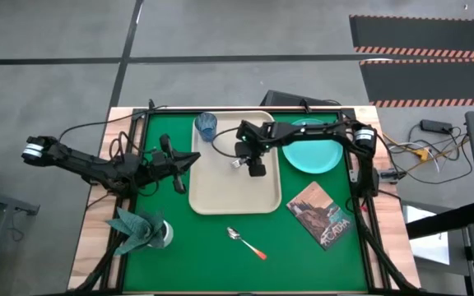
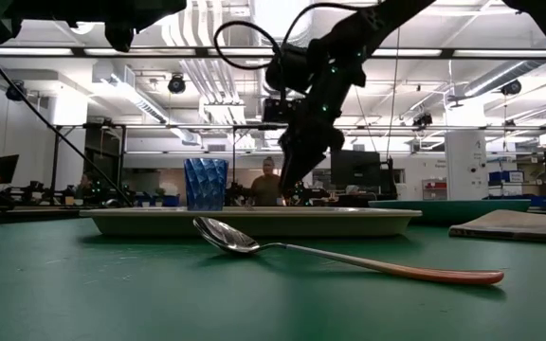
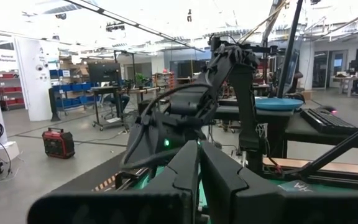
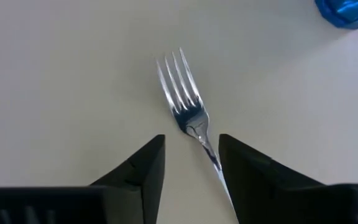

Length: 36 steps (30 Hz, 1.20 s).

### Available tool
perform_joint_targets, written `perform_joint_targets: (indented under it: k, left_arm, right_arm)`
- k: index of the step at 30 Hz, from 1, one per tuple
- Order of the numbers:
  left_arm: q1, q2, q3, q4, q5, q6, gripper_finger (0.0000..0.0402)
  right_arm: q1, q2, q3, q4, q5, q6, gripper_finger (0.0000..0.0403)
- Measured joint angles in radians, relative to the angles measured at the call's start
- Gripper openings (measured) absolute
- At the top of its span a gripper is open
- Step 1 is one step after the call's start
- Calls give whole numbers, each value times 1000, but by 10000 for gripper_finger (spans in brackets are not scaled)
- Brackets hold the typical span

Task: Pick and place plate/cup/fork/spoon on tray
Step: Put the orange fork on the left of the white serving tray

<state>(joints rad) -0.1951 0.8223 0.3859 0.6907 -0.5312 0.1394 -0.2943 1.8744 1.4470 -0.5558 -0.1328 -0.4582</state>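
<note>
The right gripper [image 4: 191,163] hangs over the tray [image 1: 220,193], its 2 fingers parted around the fork [image 4: 185,109]; left arm waits beside it

Bright, even light from ceiling fixtures overhead — they blow out to white glare in the low view and left wrist view. The spoon [image 2: 349,258] lies sharp up close, the far room softer. The fork [image 4: 188,121] glints on the pale tray [image 4: 61,74] — shadows faint.
</note>
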Motion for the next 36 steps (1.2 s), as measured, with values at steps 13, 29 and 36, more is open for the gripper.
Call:
perform_joint_targets:
  k: [13, 29, 36]
  left_arm:
    - [0, 0, 0, 0, 0, 8, 4]
    - [0, 0, 0, 0, 0, 8, 4]
    - [0, 0, 0, 0, 0, 8, 4]
  right_arm:
    - [-63, 1, -169, 202, -3, -14, 128]
    - [-71, -3, -290, 368, -13, -7, 100]
    - [-70, -3, -297, 368, -15, -5, 55]
